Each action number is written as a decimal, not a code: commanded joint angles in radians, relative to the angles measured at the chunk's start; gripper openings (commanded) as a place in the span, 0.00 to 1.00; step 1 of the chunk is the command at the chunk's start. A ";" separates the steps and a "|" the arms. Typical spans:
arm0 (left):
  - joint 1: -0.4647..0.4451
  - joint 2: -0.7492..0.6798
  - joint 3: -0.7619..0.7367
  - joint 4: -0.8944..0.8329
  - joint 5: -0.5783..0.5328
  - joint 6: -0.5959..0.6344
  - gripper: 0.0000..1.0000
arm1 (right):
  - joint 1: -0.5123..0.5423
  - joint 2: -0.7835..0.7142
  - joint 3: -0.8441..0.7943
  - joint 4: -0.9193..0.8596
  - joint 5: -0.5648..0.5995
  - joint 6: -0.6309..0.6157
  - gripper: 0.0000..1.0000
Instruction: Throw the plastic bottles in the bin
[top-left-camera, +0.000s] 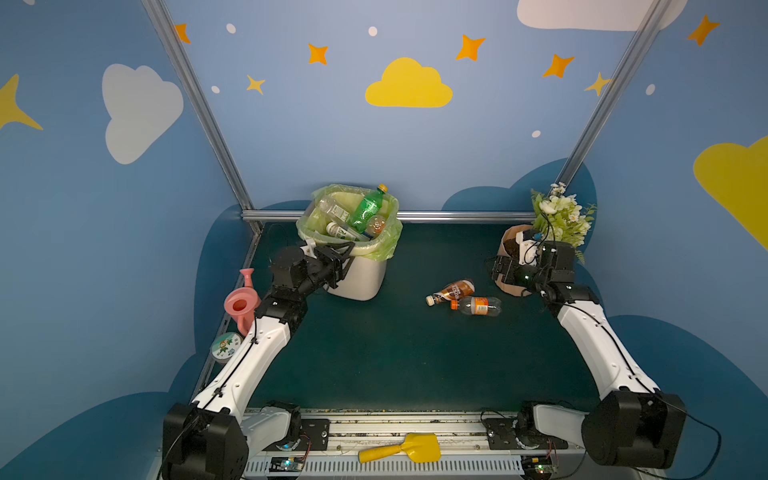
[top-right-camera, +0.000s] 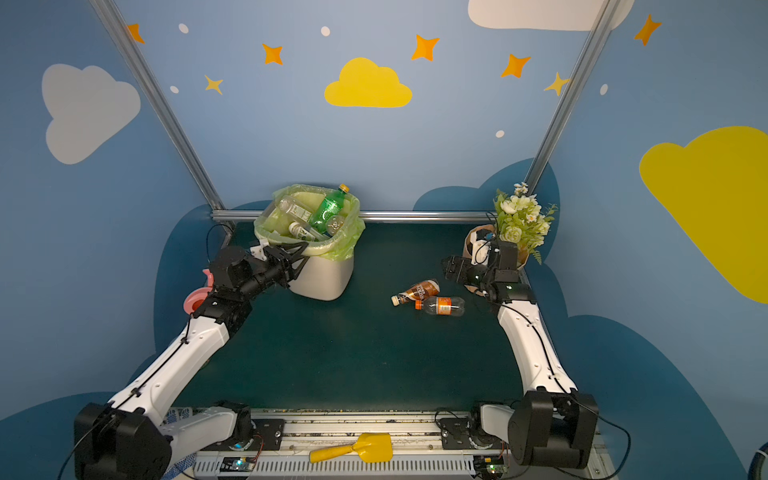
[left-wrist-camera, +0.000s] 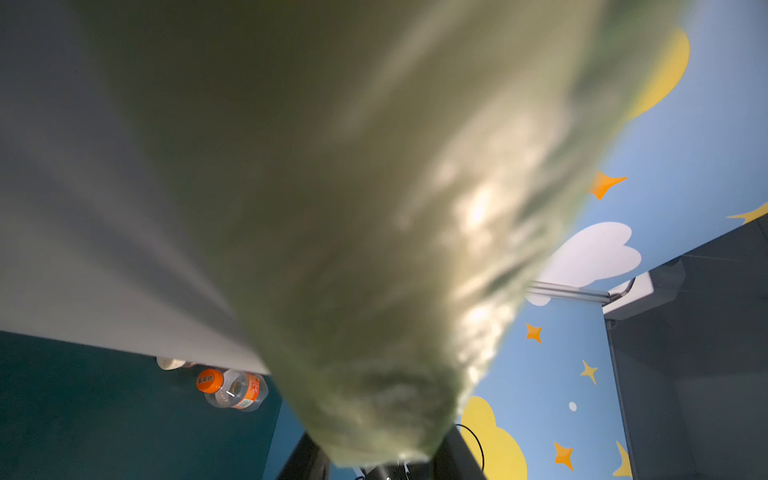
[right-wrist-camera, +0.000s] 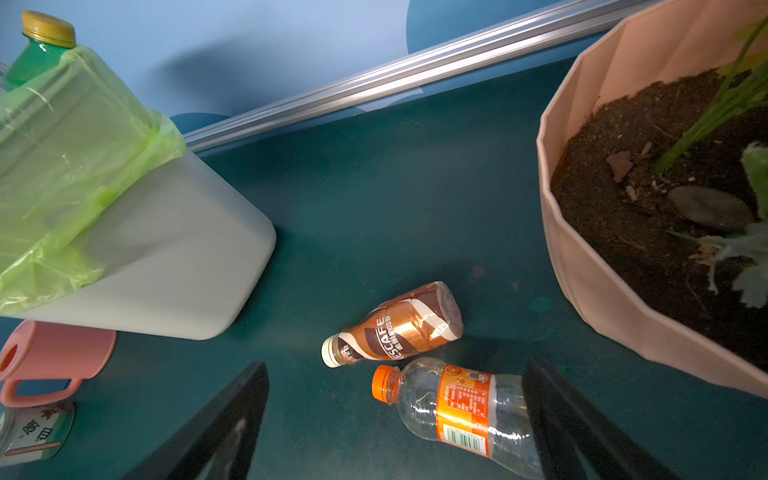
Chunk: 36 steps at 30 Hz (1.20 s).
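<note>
Left gripper (top-left-camera: 350, 252) is clamped on the near rim of the white rectangular plastic bin (top-left-camera: 361, 278), at the back of the dark green surface (top-left-camera: 395, 357), with a green plastic bottle (top-left-camera: 365, 210) and others inside. Right gripper (right-wrist-camera: 397, 365), jaws apart, hovers over a clear orange-capped plastic bottle (right-wrist-camera: 461, 411) lying just beside a brown white-capped bottle (right-wrist-camera: 395, 328), both on the surface.

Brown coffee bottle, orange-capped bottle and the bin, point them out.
brown coffee bottle (right-wrist-camera: 397, 333), right wrist view, on its label.
orange-capped bottle (right-wrist-camera: 463, 409), right wrist view, on its orange label.
bin (top-left-camera: 365, 279), a top view, on its white front wall.
</note>
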 joint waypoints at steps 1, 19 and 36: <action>-0.043 -0.032 0.030 0.072 -0.025 0.017 0.37 | -0.005 0.006 0.004 -0.021 -0.016 -0.014 0.93; -0.194 -0.152 0.000 -0.111 -0.202 0.135 0.67 | 0.019 0.081 -0.030 -0.037 -0.013 0.125 0.93; -0.284 -0.174 0.216 -0.490 -0.355 0.544 0.97 | 0.197 0.301 0.054 -0.099 0.160 0.315 0.93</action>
